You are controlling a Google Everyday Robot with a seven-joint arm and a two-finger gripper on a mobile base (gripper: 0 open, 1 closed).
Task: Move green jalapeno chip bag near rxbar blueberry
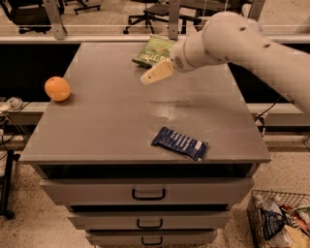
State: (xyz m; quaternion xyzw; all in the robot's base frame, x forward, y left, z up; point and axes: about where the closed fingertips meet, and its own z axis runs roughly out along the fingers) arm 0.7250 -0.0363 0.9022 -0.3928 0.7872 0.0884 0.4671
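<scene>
**Gripper by the green bag, blue bar still far off**

In the camera view, you see a gray cabinet top (111,116) with drawers (147,193) under it.

The green jalapeno chip bag (156,48) lies flat at the far edge of the top, a bit right of the middle. It is green with white letters. Part of its near right side is hidden behind the robot.

The rxbar blueberry (180,143) lies flat near the front edge of the top, on the right half. It is dark blue with white letters, and it is turned at a slant. The bag and the bar are well apart, with a wide bare strip of gray top between them.

Your gripper (151,76) is the tan piece at the end of the big white arm (242,46). The arm comes in from the right. The gripper points left and a little down, just at the near edge of the green bag. You cannot tell if it touches the bag. You also cannot tell if it is spread apart or pressed together, because it shows as one tan shape.

A round orange (57,88) sits at the left side of the top, far from both the bag and the bar.

A wire basket (256,213) with packets in it stands on the floor at the lower right. Office chairs (145,12) stand on the floor behind the cabinet.
</scene>
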